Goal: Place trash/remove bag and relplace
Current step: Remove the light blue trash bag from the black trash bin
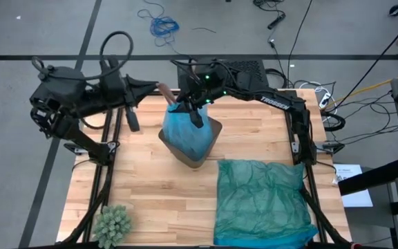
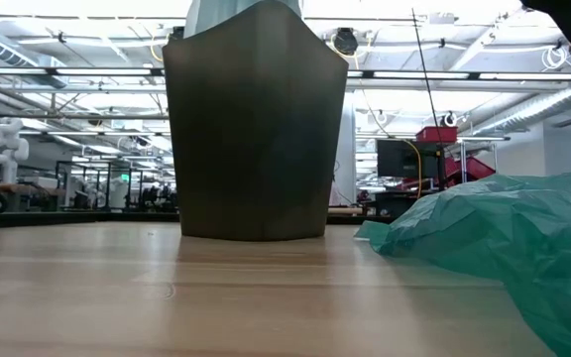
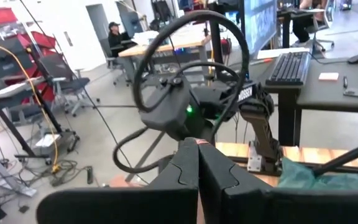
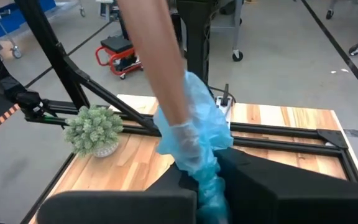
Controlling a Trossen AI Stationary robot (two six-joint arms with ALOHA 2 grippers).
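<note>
My right pincer, matt black plastic, pinches the bag: thin, crinkly, translucent film. The bin looks dull and smooth. The worktop is pale, satin planked wood.

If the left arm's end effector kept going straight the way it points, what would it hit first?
Probably the right arm's dark wrist, the part with the small green light, which sits straight ahead of the shut left end effector. Depth is unclear, so I cannot say how close.
</note>
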